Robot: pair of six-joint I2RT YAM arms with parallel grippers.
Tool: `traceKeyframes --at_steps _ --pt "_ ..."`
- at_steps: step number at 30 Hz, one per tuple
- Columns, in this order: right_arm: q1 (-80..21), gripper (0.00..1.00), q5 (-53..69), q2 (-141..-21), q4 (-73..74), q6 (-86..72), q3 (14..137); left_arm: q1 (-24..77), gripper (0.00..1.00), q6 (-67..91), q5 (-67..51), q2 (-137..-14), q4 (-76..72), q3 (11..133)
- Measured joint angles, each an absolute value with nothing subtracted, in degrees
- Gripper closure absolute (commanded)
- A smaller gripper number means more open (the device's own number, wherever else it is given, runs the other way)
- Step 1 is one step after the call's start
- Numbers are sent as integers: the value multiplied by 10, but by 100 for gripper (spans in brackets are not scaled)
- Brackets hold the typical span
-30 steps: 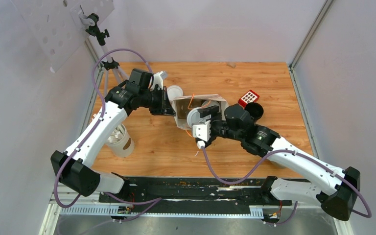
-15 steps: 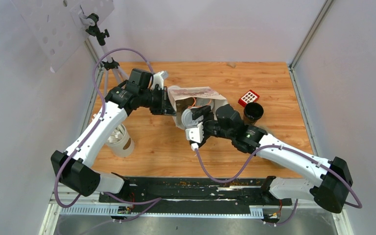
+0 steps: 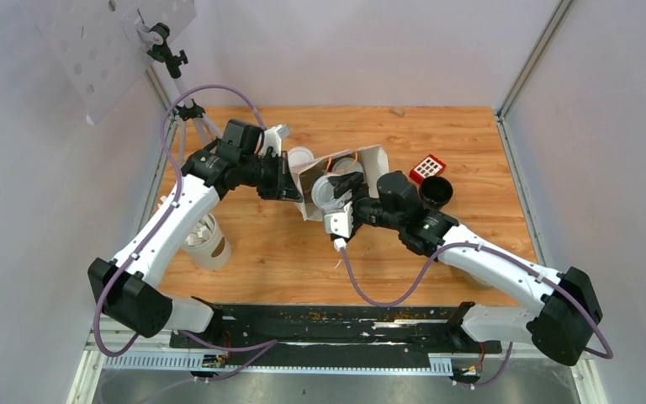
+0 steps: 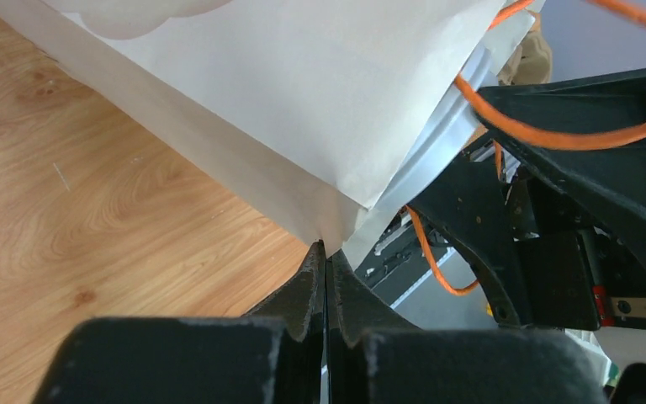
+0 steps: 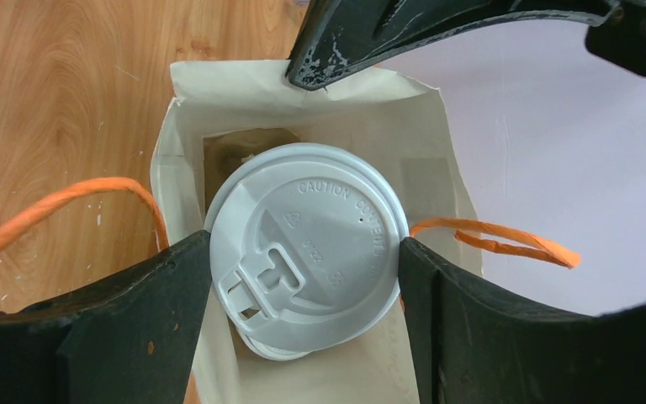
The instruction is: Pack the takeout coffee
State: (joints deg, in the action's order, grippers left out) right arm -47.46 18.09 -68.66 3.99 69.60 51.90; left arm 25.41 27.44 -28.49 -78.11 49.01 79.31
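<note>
White paper makes up the bag (image 3: 370,162), which has orange cord handles (image 5: 76,200) and sits mouth-open on a wooden table (image 3: 471,135) between two robot arms. The left gripper (image 4: 326,263) has its fingers pressed fully together on a corner of the bag's rim and holds the mouth open. The right gripper (image 5: 303,273) has its fingers spread wide, one on each side of a white-lidded takeout coffee cup (image 5: 315,227), which it clasps inside the bag's mouth.

A second ago the cup hung at the near lip of the bag. The right arm has since reached further toward the left arm, and the cup now sits well within the opening. Half a second ago the bag's far wall looked folded over; now it stands up again. In my judgement this coffee is nearly packed and needs only lowering and releasing.

Only the overhead view shows the surroundings:
- a lidless pale cup (image 3: 206,241) by the left arm
- a red block (image 3: 427,167) and a dark round cup (image 3: 435,193) beside the right arm, both outside the bag

I cannot tell whether the dark one is the second coffee.

Only the right wrist view shows the cup centred above the bag's brown floor; whether it touches the floor cannot be told. Only the left wrist view shows the pinch on the paper edge up close.
</note>
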Motion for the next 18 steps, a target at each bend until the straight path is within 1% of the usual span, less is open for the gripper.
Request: traceKeyframes --at_steps 4,8,12,18 --pt "-467 25 201 -710 42 707 521 254 100 269 -282 -781 499 791" --pt "-467 26 216 -740 85 713 547 254 100 266 -275 -781 515 791" --pt "-467 25 230 -740 113 738 553 254 100 264 -267 -781 525 791" --pt "-467 25 230 -739 102 777 537 254 100 264 -260 -781 531 790"
